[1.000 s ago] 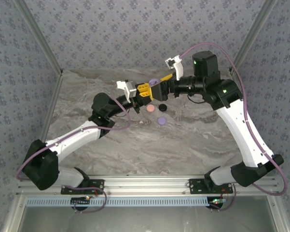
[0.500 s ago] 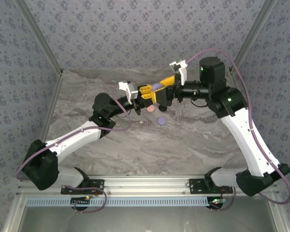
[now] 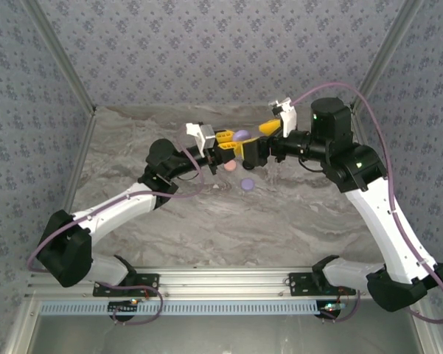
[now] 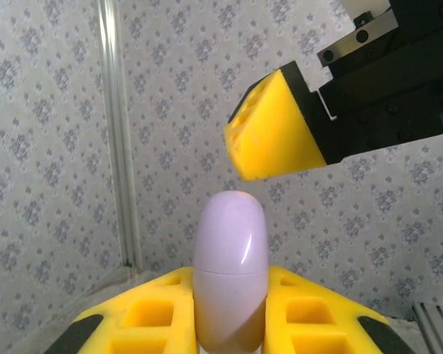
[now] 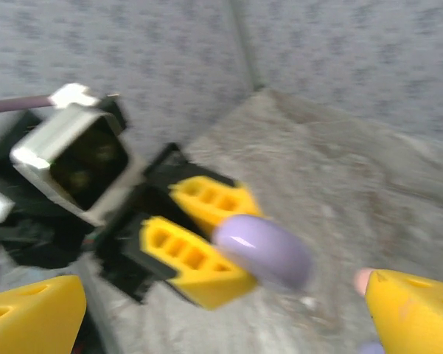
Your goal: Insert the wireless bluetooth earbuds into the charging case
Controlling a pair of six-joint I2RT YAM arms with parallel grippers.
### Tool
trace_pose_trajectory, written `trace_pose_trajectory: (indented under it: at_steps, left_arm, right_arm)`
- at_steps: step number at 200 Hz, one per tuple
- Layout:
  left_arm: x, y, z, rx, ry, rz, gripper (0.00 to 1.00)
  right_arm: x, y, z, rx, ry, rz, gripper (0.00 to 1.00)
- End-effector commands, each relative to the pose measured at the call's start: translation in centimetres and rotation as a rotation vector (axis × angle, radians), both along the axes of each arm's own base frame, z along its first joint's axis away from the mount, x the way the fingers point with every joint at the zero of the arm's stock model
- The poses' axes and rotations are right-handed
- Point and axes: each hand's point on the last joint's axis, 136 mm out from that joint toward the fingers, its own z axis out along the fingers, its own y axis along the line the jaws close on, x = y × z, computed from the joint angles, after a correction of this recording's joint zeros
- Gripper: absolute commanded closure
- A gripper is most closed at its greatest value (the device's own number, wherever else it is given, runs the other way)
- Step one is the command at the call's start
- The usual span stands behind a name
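**Lilac case is being held up between the two arms**

The left gripper is pinching the lilac charging case at its lower half, with its fingers closed tight on it. It is holding the case upright in the air, above the marble table. The rounded top and the fine seam around the middle of the case are standing free above those yellow fingers, while the other arm is drawing away from the case.

The right gripper is facing the case with its jaws spread fully and is grasping nothing. In the left wrist view, one of its yellow fingers is hanging just above and to the right of the case, not touching it.

The case is looking shut, but I am judging that opening it is not the step in hand, as the right gripper is backing off. Below the case, a pink disc and a lilac disc are lying on the table, apart from each other. The earbuds are too small for me to find, so I cannot tell where they are lying.
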Motion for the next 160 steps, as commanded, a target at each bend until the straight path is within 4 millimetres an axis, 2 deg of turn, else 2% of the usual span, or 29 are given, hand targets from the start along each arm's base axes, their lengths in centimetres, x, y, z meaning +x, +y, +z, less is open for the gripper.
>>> trace_pose_trajectory:
  at_steps: [1,35,60,87,102,106,114,141,160]
  left_arm:
    - [1.1,0.6,-1.0,0.031,0.090,0.064,1.00]
    - [2.5,1.2,-7.3,0.135,0.319,0.147,1.00]
    - [3.8,2.1,-12.5,0.200,0.504,0.234,1.00]
    - [5.2,2.8,-17.9,0.254,0.709,0.304,1.00]
    - [5.6,2.7,-20.7,0.287,0.805,0.312,1.00]
    - [5.6,2.6,-21.4,0.297,0.830,0.313,1.00]
    - [5.6,2.6,-23.0,0.322,0.875,0.320,1.00]
    - [5.8,2.2,-26.9,0.357,0.994,0.332,1.00]
    - [6.0,2.0,-28.8,0.374,1.047,0.332,1.00]
  right_arm:
    - [1.8,-5.0,-0.1,-0.111,-0.088,-0.273,0.00]
    - [2.1,-8.8,-0.1,-0.012,-0.162,-0.438,0.00]
    - [2.3,-10.7,-1.5,0.052,-0.137,-0.513,0.00]
    - [2.8,-11.3,-3.5,0.064,-0.063,-0.535,0.00]
    - [2.8,-11.6,-3.6,0.067,-0.055,-0.541,0.00]
    - [3.0,-11.5,-5.2,0.047,-0.026,-0.543,0.01]
    - [3.1,-11.6,-5.5,0.043,-0.022,-0.546,0.00]
    - [3.4,-11.7,-6.1,0.034,-0.009,-0.548,0.00]
    - [3.5,-11.5,-6.3,0.037,-0.002,-0.534,0.00]
